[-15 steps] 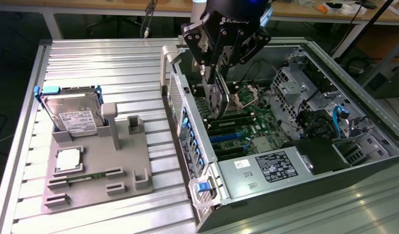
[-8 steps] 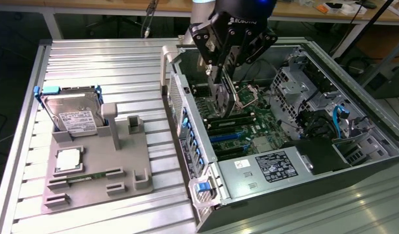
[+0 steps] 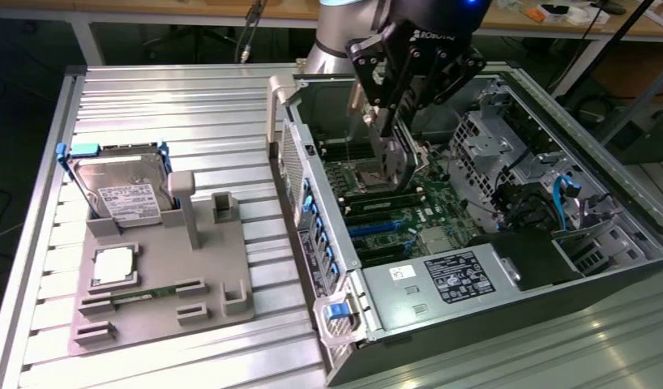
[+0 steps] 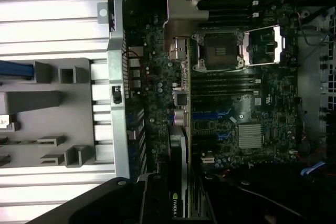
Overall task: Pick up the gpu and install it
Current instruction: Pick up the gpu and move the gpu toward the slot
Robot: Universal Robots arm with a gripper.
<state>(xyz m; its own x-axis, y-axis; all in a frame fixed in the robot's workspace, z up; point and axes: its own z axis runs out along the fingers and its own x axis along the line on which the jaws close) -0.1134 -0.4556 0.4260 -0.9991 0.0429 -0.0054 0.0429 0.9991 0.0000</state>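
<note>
Hand (image 3: 393,113) is closed narrow on the gpu (image 3: 395,162), a thin green circuit card with a black shroud and a silver metal bracket. The card hangs below me inside the grey metal tower case (image 3: 591,267), which lies open on its side on the ribbed aluminium counter (image 3: 147,97). In the wrist view the gpu (image 4: 181,129) runs edge-on away from my hand, with the bracket (image 4: 184,19) at the end farthest from it. That end appears to be held high, over the green motherboard (image 3: 418,211) and close to the open silver processor socket (image 4: 218,51) and the black memory slots (image 4: 226,85). The blue expansion slots (image 3: 380,227) sit farther away than the card. My main worry is that the card's low fan end would strike the socket frame or a slot latch if I went down from here. I cannot tell how far the grip reaches across the shroud. If it is shallow, the card could swing or slip at first contact. The card's edge does not look lined up with a blue slot, so pressing now could jam it or flex the board. The bracket could also catch the case's perforated wall (image 3: 293,154) on the exterior view's left.
</note>
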